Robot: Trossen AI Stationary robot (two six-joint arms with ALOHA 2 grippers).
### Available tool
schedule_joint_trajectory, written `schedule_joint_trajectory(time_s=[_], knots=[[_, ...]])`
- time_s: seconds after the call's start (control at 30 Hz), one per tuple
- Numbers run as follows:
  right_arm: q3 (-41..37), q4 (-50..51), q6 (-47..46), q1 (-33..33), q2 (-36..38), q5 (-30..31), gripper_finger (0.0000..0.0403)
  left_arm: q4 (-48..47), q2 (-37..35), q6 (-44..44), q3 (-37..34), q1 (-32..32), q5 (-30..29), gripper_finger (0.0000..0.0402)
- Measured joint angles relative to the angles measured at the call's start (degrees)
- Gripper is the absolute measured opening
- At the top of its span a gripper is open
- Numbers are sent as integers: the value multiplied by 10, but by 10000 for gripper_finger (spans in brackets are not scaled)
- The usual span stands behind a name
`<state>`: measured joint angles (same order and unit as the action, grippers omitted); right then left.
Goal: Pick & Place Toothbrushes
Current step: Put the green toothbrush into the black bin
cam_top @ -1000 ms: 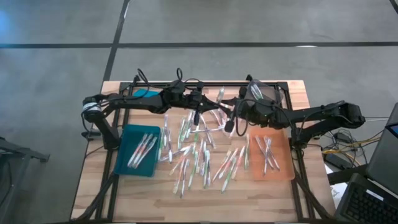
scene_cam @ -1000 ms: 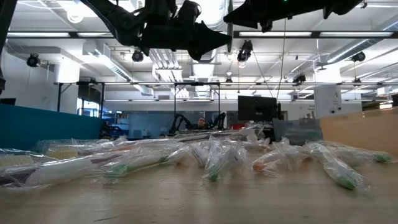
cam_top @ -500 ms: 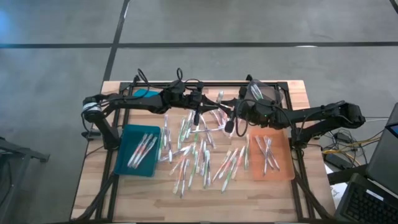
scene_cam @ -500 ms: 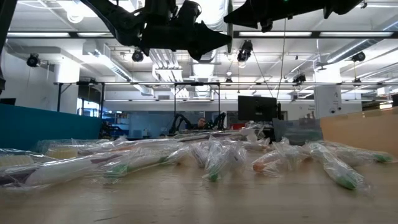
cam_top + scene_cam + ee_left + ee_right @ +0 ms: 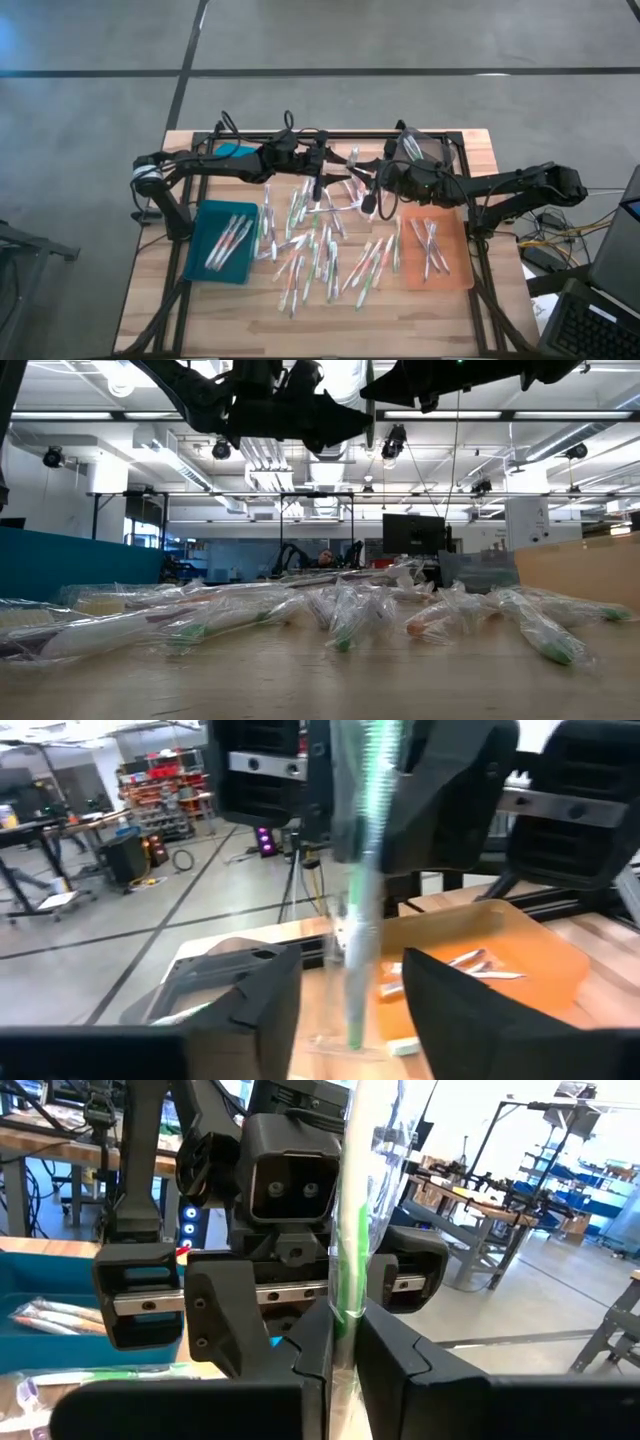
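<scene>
Above the middle of the table my two grippers face each other, both pointing level. A clear-wrapped toothbrush with a green part [image 5: 362, 890] stands upright between them. My right gripper [image 5: 345, 1330] is shut on it. My left gripper [image 5: 350, 995] is open, with a finger on either side of the toothbrush and a gap to each. In the high view the left gripper [image 5: 325, 172] and the right gripper [image 5: 366, 180] hang over a scatter of wrapped toothbrushes [image 5: 320, 245] lying flat on the wood. My right gripper pinches the wrapped toothbrush between its two fingers at the green stretch [image 5: 346, 1295]. The fingers come level from the table's right and lie across it. The toothbrush stands upright, lifted clear, and its lower end [image 5: 352, 1038] hangs free above the table.
A teal tray [image 5: 200, 262] at the left holds several toothbrushes, and so does an orange tray [image 5: 455, 275] at the right. A black frame [image 5: 470, 200] and cables run along the far and side edges. The near strip of the table [image 5: 300, 330] is bare wood.
My left gripper has opened and let go of the upright toothbrush, which stays in my right gripper. Neither arm has shifted, and the toothbrush has kept its place.
</scene>
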<state>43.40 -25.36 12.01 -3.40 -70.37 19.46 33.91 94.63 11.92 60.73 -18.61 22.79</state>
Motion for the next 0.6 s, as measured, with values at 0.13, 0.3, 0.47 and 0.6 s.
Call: schedule_joint_trajectory(time_s=[0.13,0.3,0.47,0.6], knots=[[0,2,0,0,0,0,27,-1,0,0,0,0,-7,215],[0,13,0,0,0,0,27,-1,0,0,0,0,-7,219],[0,31,-2,0,4,7,28,-1,0,-1,0,0,-7,218],[0,72,0,0,16,71,28,-5,0,-1,0,0,-7,218]])
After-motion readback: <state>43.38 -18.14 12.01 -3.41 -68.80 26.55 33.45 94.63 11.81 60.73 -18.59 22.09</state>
